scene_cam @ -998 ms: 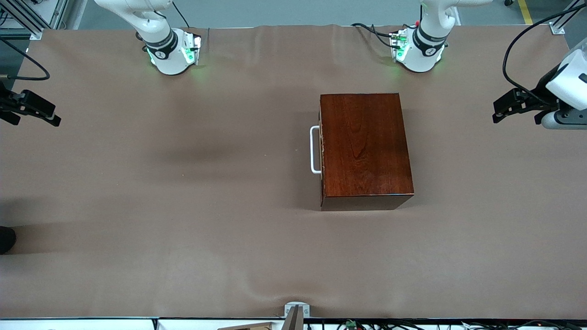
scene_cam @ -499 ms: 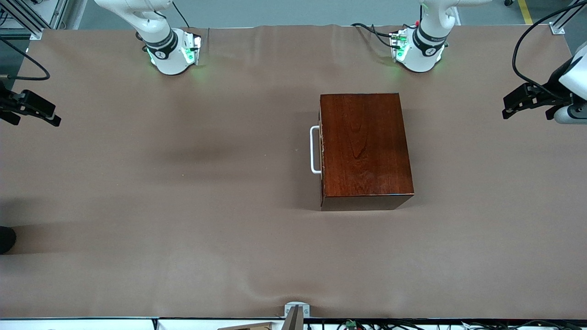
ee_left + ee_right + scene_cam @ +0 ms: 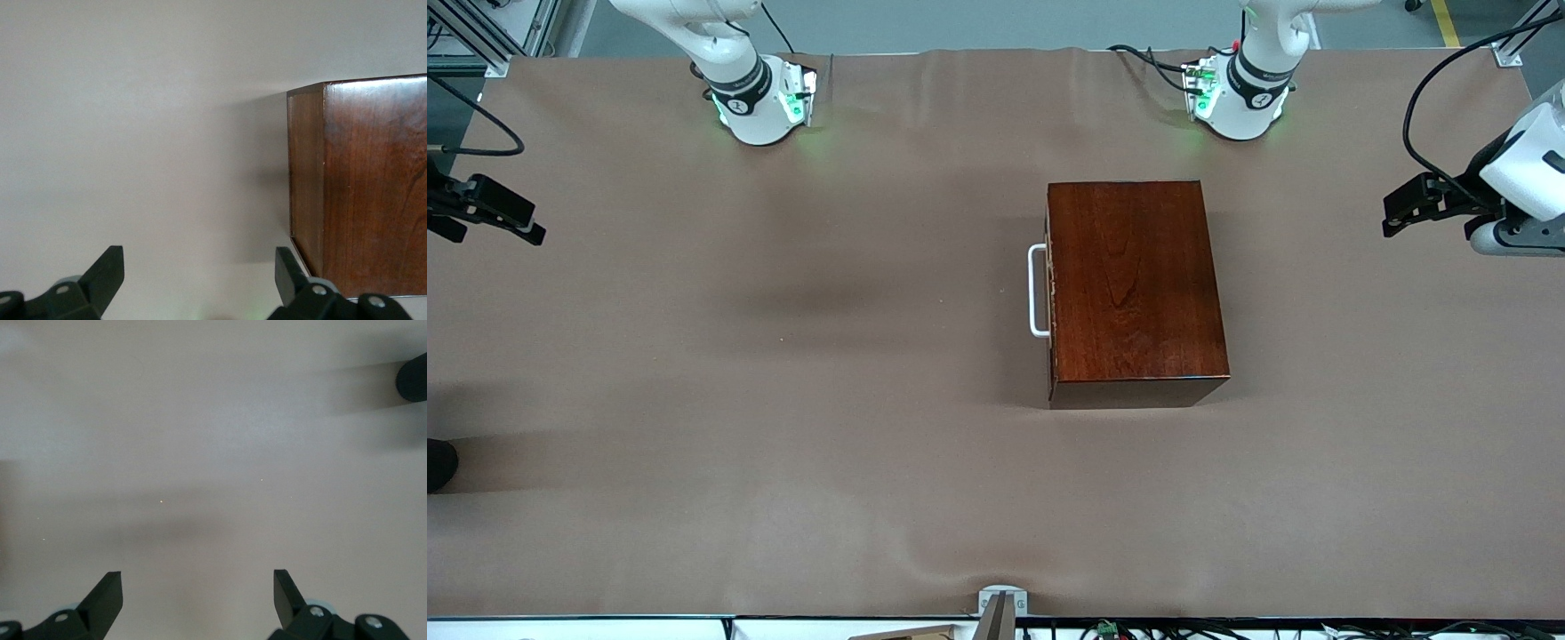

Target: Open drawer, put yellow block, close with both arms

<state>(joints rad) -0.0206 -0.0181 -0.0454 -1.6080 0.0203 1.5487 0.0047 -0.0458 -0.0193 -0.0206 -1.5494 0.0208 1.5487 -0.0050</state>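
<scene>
The drawer of the dark reddish-brown wooden box is pushed fully in, and its white bar handle faces the right arm's end of the table. No yellow block shows in any view. My left gripper hovers open over the table at the left arm's end, well clear of the box. In the left wrist view that gripper is empty, with a corner of the box ahead of it. Over the table's other end, my right gripper stands open and empty.
A brown cloth covers the whole table. A small dark rounded thing sits at the cloth's edge at the right arm's end. A metal bracket is fixed at the middle of the edge nearest the front camera.
My left gripper drew out toward the left arm's end of the table, then came back to about where it was a second ago. The right arm and the box have not moved.
</scene>
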